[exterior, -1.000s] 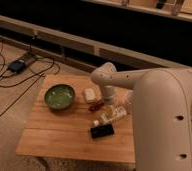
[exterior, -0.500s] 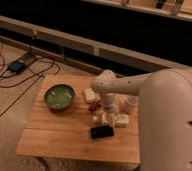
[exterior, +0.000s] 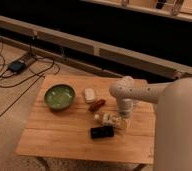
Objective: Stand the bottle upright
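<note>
The bottle (exterior: 107, 119) is small, slim and white with a dark-marked label. It lies on its side on the wooden table (exterior: 64, 140), right of centre. My gripper (exterior: 125, 113) points down at the end of the white arm (exterior: 139, 92), just right of the bottle's right end and in front of a translucent cup (exterior: 123, 123). I cannot tell whether it touches the bottle.
A green bowl (exterior: 59, 96) sits at the table's left. A small white block (exterior: 90, 94) and a reddish-brown item (exterior: 96, 105) lie behind the bottle. A black flat object (exterior: 102, 132) lies just in front of it. Cables (exterior: 19, 67) run on the floor at left.
The arm and gripper have moved to the right and a little toward the table's front. The bottle still lies on its side.
</note>
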{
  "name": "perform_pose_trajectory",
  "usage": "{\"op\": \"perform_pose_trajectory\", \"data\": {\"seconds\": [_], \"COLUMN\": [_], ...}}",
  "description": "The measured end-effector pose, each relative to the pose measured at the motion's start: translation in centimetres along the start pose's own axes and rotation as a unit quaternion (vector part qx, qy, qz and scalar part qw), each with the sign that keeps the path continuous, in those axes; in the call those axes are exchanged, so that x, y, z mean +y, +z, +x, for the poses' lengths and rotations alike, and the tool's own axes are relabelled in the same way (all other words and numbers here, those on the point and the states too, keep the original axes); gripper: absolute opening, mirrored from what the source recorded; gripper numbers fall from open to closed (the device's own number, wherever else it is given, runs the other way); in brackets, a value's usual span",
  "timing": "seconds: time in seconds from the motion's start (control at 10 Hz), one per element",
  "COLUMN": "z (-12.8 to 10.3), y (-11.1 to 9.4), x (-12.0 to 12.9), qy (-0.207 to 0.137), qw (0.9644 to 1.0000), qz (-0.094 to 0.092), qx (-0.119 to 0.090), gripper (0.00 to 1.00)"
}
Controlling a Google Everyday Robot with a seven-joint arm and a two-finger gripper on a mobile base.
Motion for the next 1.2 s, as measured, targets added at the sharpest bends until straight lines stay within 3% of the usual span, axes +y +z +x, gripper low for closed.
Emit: {"op": "perform_pose_trajectory", "data": {"seconds": [0.1, 0.2, 0.3, 0.4, 0.5, 0.8, 1.0, 1.2], "z": [-0.3, -0.4, -0.5, -0.5, -0.5, -0.6, -1.4, -3.4], "y": [0.8, 1.4, 1.5, 1.4, 1.1, 1.0, -0.5, -4.2], "x": [-0.5, -0.9, -1.1, -1.1, -1.0, -0.9, 0.2, 1.7], "qy": [-0.003, -0.005, -0.006, -0.007, -0.007, -0.008, -0.022, -0.044], "qw": [1.0, 0.9999, 0.9998, 0.9998, 0.9998, 0.9998, 0.9994, 0.9979], "qz": [-0.006, -0.008, -0.007, -0.007, -0.007, -0.007, 0.012, 0.038], "qx": [-0.005, -0.014, -0.018, -0.018, -0.018, -0.018, -0.023, -0.031], "gripper": [0.64, 0.57, 0.45, 0.39, 0.23, 0.01, 0.0, 0.0]}}
